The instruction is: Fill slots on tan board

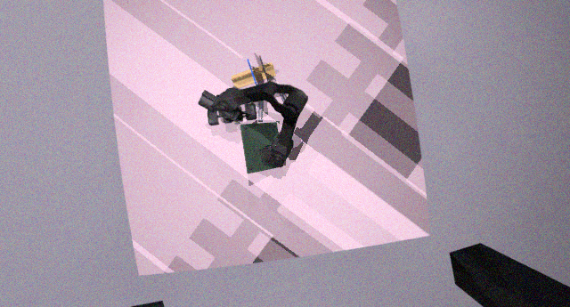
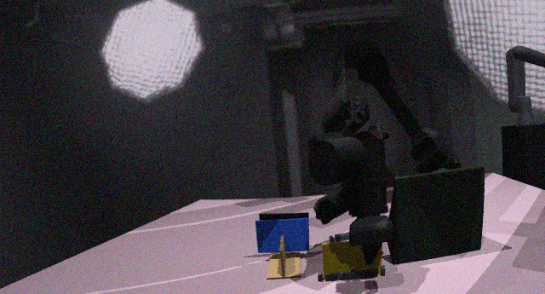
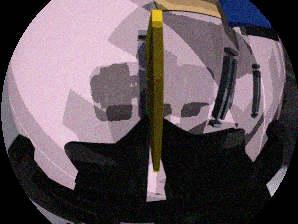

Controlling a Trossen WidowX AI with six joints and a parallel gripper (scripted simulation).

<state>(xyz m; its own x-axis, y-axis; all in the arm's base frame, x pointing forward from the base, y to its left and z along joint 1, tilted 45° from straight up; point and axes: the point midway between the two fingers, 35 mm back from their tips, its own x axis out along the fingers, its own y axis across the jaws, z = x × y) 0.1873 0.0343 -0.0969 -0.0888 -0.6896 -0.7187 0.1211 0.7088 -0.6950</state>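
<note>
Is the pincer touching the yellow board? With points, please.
Touching. The wrist view shows the pincer [image 1: 232,117] [image 2: 371,260] [image 3: 150,119] closed around the yellow board [image 2: 334,256] [image 3: 157,65], its dark fingers pressing in from both sides.
</note>
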